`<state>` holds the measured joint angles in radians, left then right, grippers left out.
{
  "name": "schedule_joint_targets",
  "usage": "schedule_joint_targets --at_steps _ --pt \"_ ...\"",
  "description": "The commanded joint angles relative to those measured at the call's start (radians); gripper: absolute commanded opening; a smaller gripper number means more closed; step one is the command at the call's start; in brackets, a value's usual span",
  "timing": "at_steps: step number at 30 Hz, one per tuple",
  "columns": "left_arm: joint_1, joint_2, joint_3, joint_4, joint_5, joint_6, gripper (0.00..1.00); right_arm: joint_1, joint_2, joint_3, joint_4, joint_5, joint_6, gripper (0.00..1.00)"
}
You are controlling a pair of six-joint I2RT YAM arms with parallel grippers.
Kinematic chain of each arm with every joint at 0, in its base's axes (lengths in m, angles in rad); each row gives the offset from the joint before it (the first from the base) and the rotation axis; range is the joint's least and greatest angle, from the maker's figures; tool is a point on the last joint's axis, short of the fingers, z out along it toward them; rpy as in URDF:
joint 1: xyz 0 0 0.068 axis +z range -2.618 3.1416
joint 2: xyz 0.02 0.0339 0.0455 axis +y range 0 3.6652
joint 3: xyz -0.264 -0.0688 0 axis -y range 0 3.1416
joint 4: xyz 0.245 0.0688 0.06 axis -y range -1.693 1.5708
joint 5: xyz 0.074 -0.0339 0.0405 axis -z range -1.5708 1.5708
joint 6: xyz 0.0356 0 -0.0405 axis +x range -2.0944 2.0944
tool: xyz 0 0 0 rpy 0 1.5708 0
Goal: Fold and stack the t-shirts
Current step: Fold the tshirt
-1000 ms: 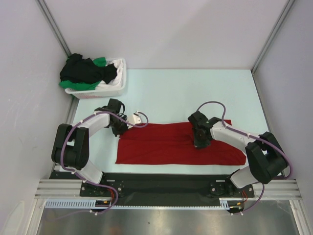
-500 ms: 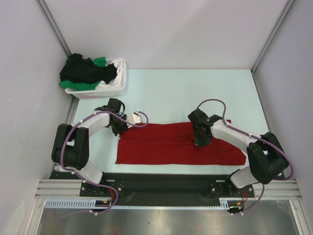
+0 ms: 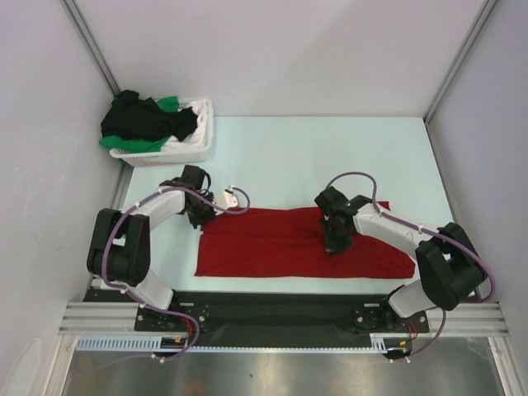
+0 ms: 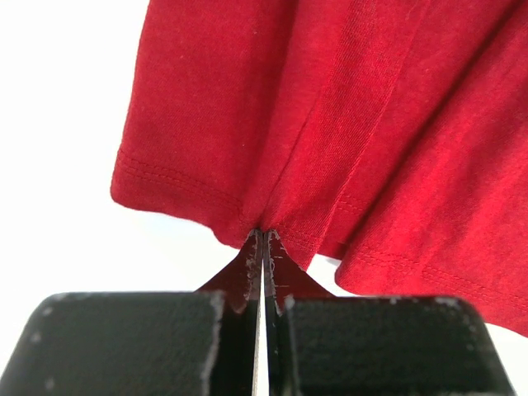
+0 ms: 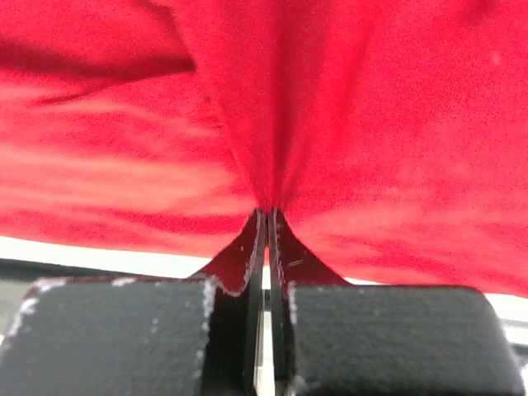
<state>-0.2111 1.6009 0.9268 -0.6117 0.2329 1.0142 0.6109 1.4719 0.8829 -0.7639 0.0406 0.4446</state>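
Observation:
A red t-shirt [image 3: 280, 243] lies as a long folded band across the near part of the table. My left gripper [image 3: 200, 216] is shut on its far left corner; in the left wrist view the hem [image 4: 206, 186] bunches into the pinched fingertips [image 4: 264, 235]. My right gripper [image 3: 332, 242] is shut on a pinch of red cloth [image 5: 272, 124] in the band's middle right; folds radiate from the closed tips [image 5: 266, 213]. Black and green t-shirts [image 3: 148, 120] are heaped in the basket.
A white plastic laundry basket [image 3: 196, 147] stands at the far left corner of the pale table [image 3: 313, 157]. Grey walls with metal posts close in the left, back and right sides. A black rail runs along the near edge under the arm bases.
The right gripper has moved only slightly and stayed shut on the red shirt. The left arm and the shirt's left corner have stayed put.

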Motion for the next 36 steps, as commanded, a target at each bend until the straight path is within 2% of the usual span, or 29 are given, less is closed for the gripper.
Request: schedule_joint_targets --at_steps 1,5,8,12,15,17,18,19,20,21,25,27,30,32,36 --pt "0.010 -0.035 0.035 0.024 -0.026 0.017 0.00 0.035 -0.009 -0.010 -0.041 -0.155 -0.035 0.00" --pt "0.016 -0.026 0.038 0.026 -0.035 0.024 0.00 0.036 0.010 -0.006 -0.037 -0.151 -0.049 0.00" --pt "0.015 -0.019 0.038 0.024 -0.043 0.027 0.00 0.032 0.033 0.014 -0.020 -0.134 -0.053 0.12" --pt "0.016 -0.027 0.035 0.020 -0.049 0.026 0.01 0.017 0.042 0.037 -0.024 -0.114 -0.041 0.54" --pt "0.018 -0.036 0.027 0.014 -0.050 0.029 0.04 -0.016 -0.033 0.053 -0.026 -0.099 -0.024 0.63" --pt "0.016 -0.041 0.029 0.007 -0.043 0.034 0.13 -0.049 -0.100 0.050 -0.026 -0.059 -0.004 0.65" --pt "0.016 -0.042 0.030 0.003 -0.041 0.035 0.18 -0.109 -0.160 0.033 -0.029 -0.051 0.006 0.66" --pt "0.016 -0.044 0.035 0.000 -0.041 0.032 0.28 -0.149 -0.195 0.018 -0.037 -0.048 0.034 0.65" --pt "0.018 -0.047 0.040 -0.006 -0.027 0.027 0.32 -0.190 -0.225 0.001 -0.043 -0.045 0.046 0.65" --pt "0.016 -0.051 0.047 -0.025 -0.014 0.023 0.36 -0.289 -0.281 -0.021 -0.055 -0.047 0.058 0.62" --pt "0.016 -0.113 0.090 -0.063 0.089 0.003 0.52 -0.494 -0.401 -0.105 -0.072 -0.051 0.103 0.55" --pt "0.015 -0.145 0.112 -0.072 0.158 -0.006 0.55 -0.539 -0.435 -0.107 -0.071 -0.042 0.126 0.55" --pt "0.009 -0.153 0.187 -0.080 0.238 -0.067 0.57 -0.699 -0.479 -0.182 -0.022 -0.031 0.175 0.54" --pt "-0.033 -0.154 0.239 -0.074 0.293 -0.120 0.58 -0.795 -0.492 -0.241 0.012 -0.105 0.216 0.52" --pt "-0.250 -0.153 0.242 0.019 0.295 -0.157 0.56 -0.858 -0.476 -0.294 0.075 -0.146 0.270 0.52"
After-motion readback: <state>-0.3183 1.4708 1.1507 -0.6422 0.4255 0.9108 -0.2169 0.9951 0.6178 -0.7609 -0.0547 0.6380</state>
